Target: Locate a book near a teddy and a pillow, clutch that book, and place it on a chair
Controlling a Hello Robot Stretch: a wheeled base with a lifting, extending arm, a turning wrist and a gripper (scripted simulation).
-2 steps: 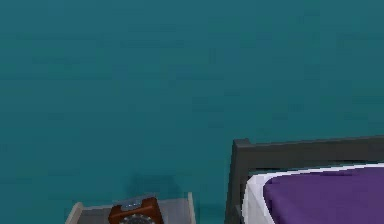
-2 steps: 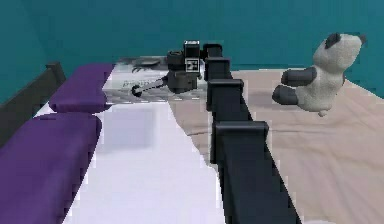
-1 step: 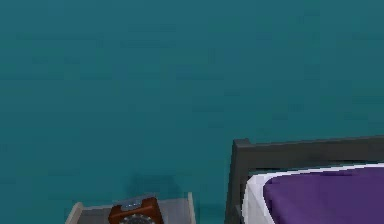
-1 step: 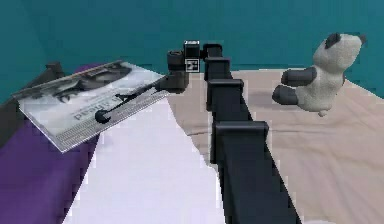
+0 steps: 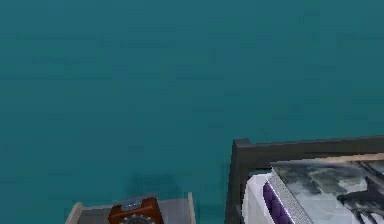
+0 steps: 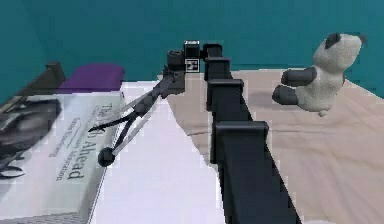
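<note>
- Bed [image 6: 160,175]: white sheet under the arm [image 6: 240,150]; teal wall [image 6: 120,25] behind.
- Book [image 6: 50,150]: lies flat, at the jaws and to their left.
- Gripper [image 6: 115,140]: 2 thin fingers angled down at the book's edge; cannot tell whether anything is held.
- Teddy [image 6: 315,75]: well right of the jaws.
- Pillow [image 6: 90,77]: purple, beyond the jaws.

wall [image 5: 150,80]: teal | bed frame [image 5: 300,148]: dark | bedcover [image 6: 330,170]: beige | nightstand [image 5: 172,210]: pale

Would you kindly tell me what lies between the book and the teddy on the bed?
In the arm side view, the robot's dark arm crosses the bedding between the book and the teddy.
</note>
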